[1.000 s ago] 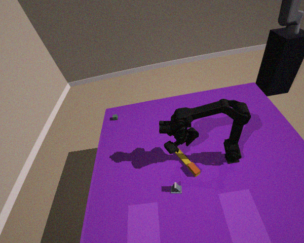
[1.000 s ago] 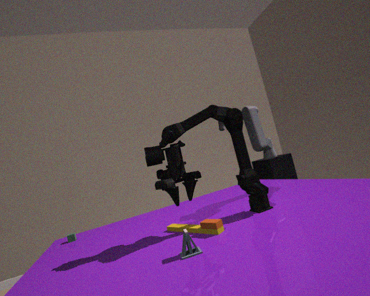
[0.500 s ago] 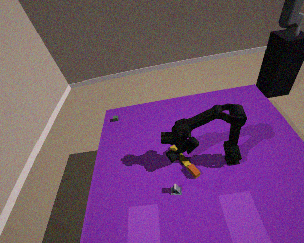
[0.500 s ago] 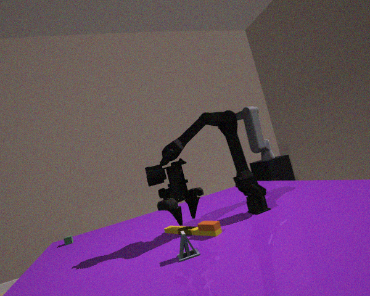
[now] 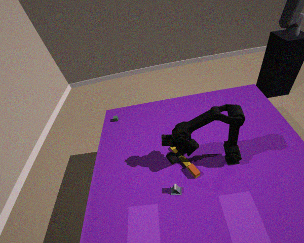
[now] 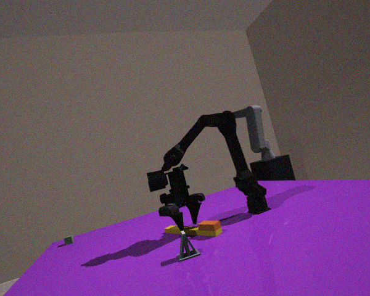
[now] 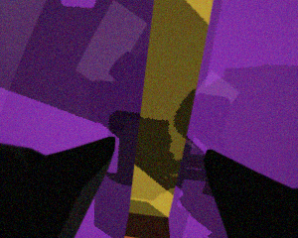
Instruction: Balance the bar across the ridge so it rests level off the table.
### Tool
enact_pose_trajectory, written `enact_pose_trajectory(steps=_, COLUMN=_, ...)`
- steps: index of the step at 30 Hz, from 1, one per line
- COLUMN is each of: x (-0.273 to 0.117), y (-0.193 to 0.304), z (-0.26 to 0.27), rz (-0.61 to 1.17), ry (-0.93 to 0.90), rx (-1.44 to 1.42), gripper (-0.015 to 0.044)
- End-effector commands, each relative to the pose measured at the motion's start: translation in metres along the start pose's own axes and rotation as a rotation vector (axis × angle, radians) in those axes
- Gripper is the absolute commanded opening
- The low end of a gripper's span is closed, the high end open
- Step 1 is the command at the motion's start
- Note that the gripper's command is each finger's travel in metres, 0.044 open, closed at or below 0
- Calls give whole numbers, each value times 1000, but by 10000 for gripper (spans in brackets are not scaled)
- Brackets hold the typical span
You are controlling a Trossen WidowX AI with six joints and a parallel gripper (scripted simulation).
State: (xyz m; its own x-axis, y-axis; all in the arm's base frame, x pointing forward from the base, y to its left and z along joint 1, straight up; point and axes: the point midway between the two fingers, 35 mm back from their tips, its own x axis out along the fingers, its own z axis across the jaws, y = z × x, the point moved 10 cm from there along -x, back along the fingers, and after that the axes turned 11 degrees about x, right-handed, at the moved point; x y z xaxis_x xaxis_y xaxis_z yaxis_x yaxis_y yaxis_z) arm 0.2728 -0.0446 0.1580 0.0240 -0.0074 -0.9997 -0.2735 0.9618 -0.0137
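The yellow bar (image 5: 185,161) (image 6: 171,230) (image 7: 174,64) lies flat on the purple table, with an orange block (image 5: 193,169) (image 6: 209,225) on one end. My gripper (image 6: 189,226) (image 7: 160,149) is open and points down just above the bar. In the wrist view the bar runs between the two fingertips with a gap on each side, and neither finger touches it. In the top view the arm hides part of the bar. The grey ridge (image 5: 175,188) (image 6: 188,254), a small triangular stand with a pale top edge, stands upright on the table apart from the bar, with nothing on it.
A small green cube (image 5: 115,118) (image 6: 68,240) sits near the far left corner of the purple table (image 5: 147,122) (image 6: 290,254). A grey arm on a black pedestal (image 5: 282,63) (image 6: 274,168) stands beyond the table.
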Motion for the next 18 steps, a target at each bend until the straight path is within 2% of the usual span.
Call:
enact_pose_trajectory(steps=1, x=6, y=0, z=0, rz=4, ry=0, rx=3, gripper=315)
enact_pose_trajectory(steps=16, x=12, y=0, z=0, rz=4, ry=0, rx=3, gripper=315)
enact_pose_trajectory(steps=18, x=11, y=0, z=0, rz=1, ry=3, rx=0, gripper=263)
